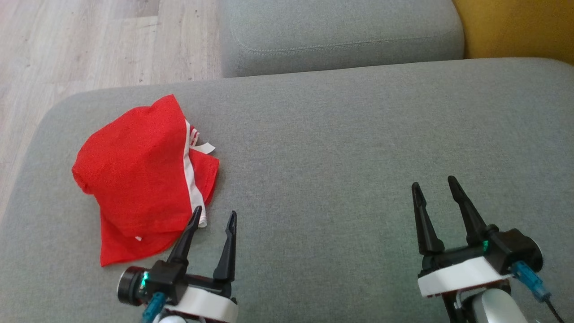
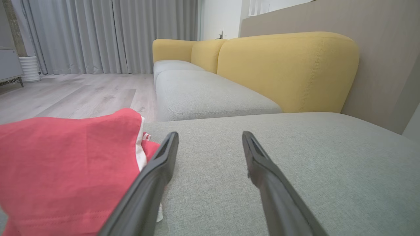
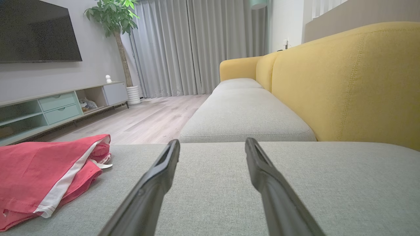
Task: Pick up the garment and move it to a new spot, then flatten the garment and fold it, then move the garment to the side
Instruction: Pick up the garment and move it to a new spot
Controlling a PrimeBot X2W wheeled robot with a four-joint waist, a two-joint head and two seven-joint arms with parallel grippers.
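Note:
A red garment with a white side stripe lies folded in a rough heap on the left part of the grey sofa cushion. In the left wrist view the garment bulges at the lower left, and in the right wrist view the garment lies at the far left. My left gripper stands open just beside the garment's near right edge, its left finger over the white hem, nothing between the fingers. My right gripper is open over bare cushion, well to the right.
A second grey seat cushion adjoins at the back, with a yellow backrest at the upper right. Wooden floor lies beyond the cushion's left edge. A TV unit and a potted plant stand across the room.

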